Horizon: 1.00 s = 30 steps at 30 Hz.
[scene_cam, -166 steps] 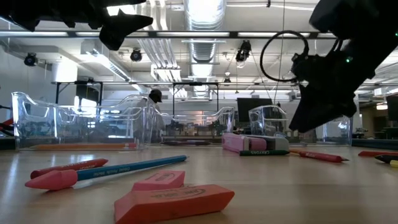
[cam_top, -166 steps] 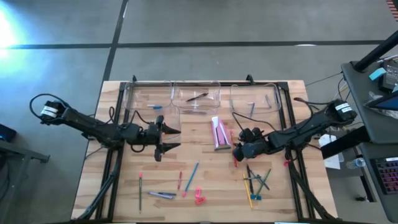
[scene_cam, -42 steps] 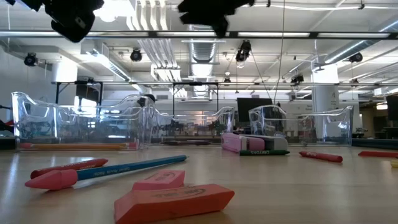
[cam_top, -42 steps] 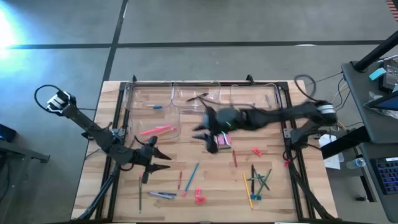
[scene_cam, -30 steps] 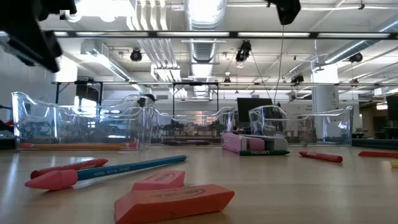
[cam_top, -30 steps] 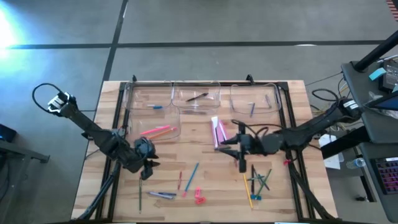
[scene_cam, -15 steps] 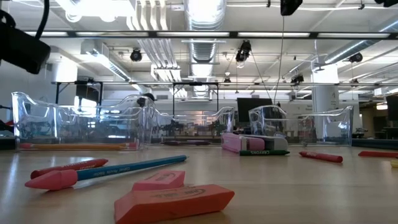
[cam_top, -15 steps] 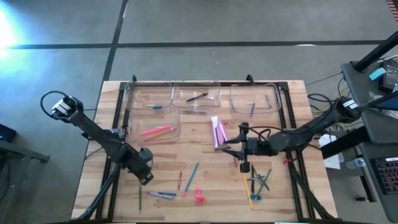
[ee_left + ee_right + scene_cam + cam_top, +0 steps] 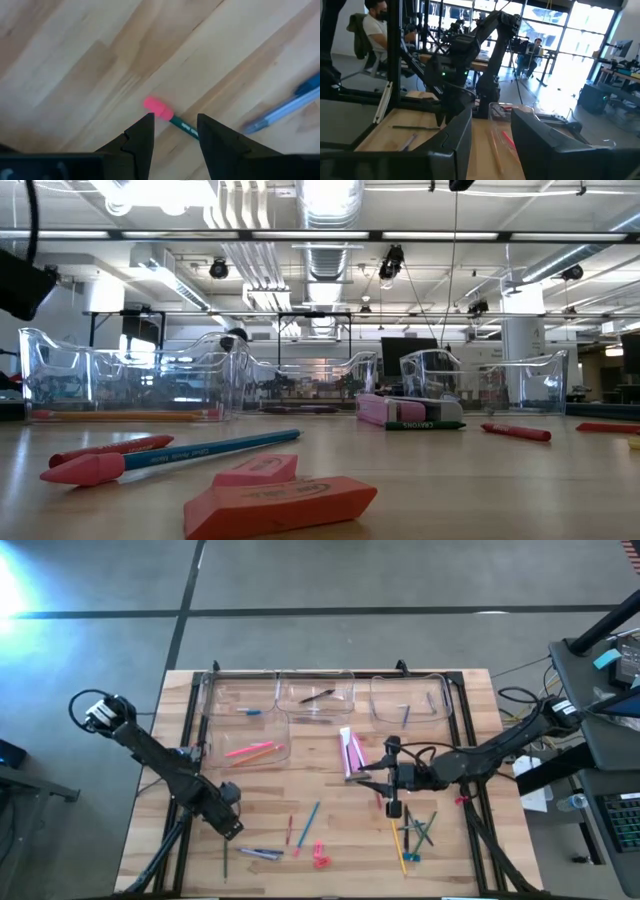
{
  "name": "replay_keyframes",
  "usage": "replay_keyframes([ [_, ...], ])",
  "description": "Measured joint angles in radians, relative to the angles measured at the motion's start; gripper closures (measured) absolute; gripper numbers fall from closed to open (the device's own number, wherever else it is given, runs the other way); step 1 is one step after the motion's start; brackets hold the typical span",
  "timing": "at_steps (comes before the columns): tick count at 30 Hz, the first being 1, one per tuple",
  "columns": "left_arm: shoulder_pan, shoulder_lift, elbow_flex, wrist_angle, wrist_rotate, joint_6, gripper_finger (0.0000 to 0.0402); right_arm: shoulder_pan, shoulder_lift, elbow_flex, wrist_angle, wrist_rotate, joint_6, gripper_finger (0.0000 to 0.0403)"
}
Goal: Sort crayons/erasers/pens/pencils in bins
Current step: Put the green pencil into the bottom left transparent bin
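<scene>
While the right tool (image 9: 388, 787) waits open mid-table, the left tool (image 9: 172, 131) straddles, open, a green pencil (image 9: 183, 126).

overhead, table-level, 2 wrist cams

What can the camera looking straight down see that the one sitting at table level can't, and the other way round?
Only the high view shows both arms whole: the left gripper low over the table's left side, the right gripper near the middle, and four clear bins laid out along the far edge.

Only the low view shows the room behind: ceiling lights, ducts, desks. It also shows the pink erasers close up.

Both show the wooden table, the bins, the erasers and a blue pencil.
</scene>
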Motion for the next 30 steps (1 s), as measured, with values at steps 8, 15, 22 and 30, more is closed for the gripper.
replay_keyframes([
  [8,-0.06,0.007,-0.098,0.168,-0.019,-0.124,0.0268,0.0,0.0,0.001,-0.003,0.0,0.02,0.0275],
  [15,-0.06,0.051,-0.119,0.151,0.033,-0.151,0.0268,0.0,0.0,0.001,-0.002,0.0,0.02,0.0275],
  [22,-0.059,0.105,-0.122,0.164,0.036,-0.145,0.0268,0.0,0.001,0.001,-0.001,0.0,0.02,0.0275],
  [30,-0.06,0.108,-0.114,0.141,0.016,-0.109,0.0366,0.0,0.002,0.001,-0.002,0.001,0.02,0.0275],
])
